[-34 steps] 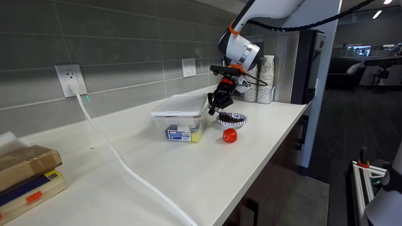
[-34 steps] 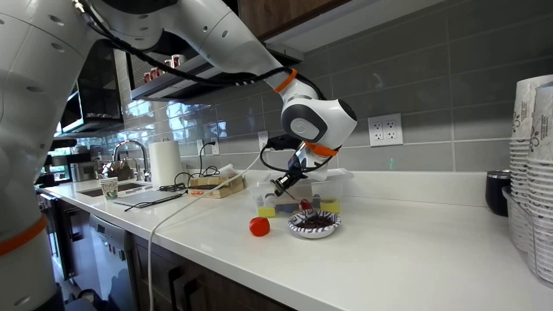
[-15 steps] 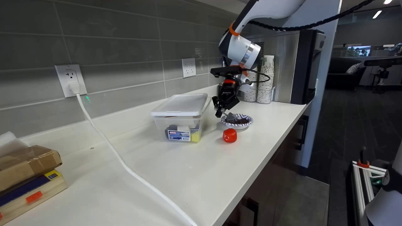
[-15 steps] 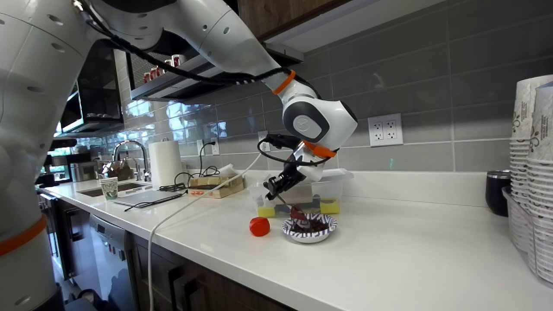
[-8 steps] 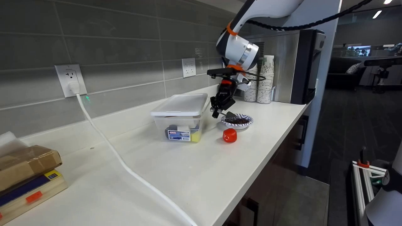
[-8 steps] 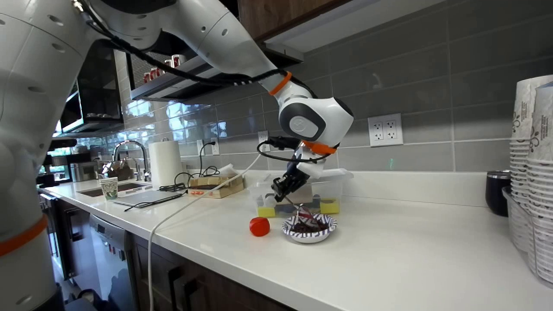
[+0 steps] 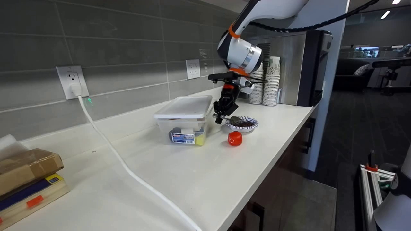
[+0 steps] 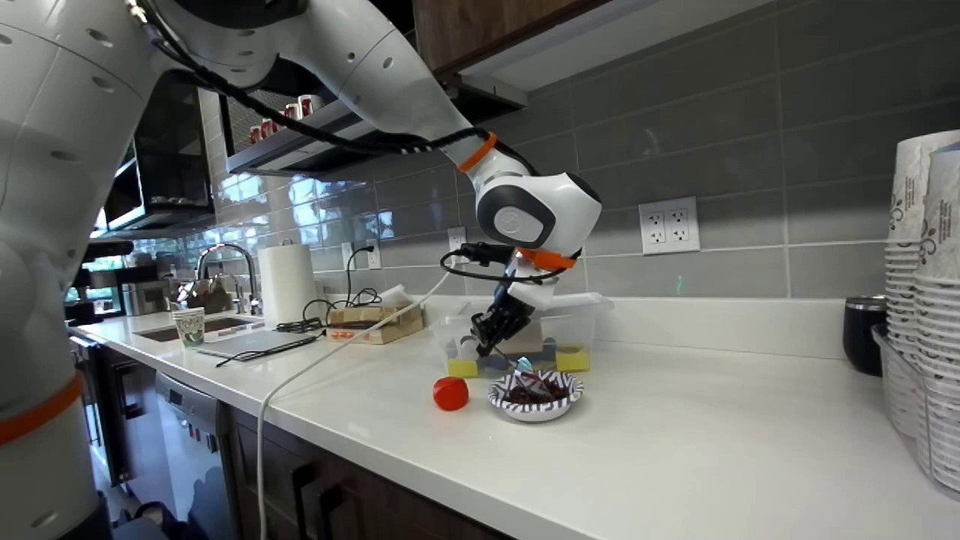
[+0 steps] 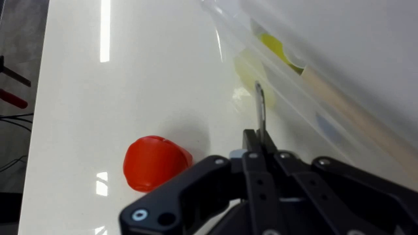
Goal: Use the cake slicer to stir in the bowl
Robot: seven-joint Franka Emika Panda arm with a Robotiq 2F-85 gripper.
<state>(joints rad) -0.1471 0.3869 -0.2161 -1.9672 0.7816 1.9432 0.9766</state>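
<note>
The small bowl (image 7: 251, 128) with a blue-and-white patterned rim stands on the counter and holds dark bits; in an exterior view it also shows (image 8: 534, 413). My gripper (image 7: 219, 118) is shut on the handle of the cake slicer (image 7: 236, 121), beside the bowl and a little above the counter. The slicer tilts down, and its flat shiny blade (image 8: 532, 383) reaches inside the bowl among the dark bits. In the wrist view the gripper (image 9: 259, 138) pinches the thin metal handle (image 9: 260, 107); the blade and bowl are hidden there.
A red ball (image 7: 235, 138) sits close to the bowl; it also shows in the wrist view (image 9: 153, 164). A translucent lidded box (image 7: 184, 110) stands close to the gripper by the wall. Stacked paper cups (image 7: 271, 86) stand behind. A white cable (image 7: 128, 170) crosses the counter.
Over two seconds ago to one second ago the bowl slid slightly away from the box, and the slicer blade shifted in it. Since then my gripper has lowered slightly, blade still in the bowl.
</note>
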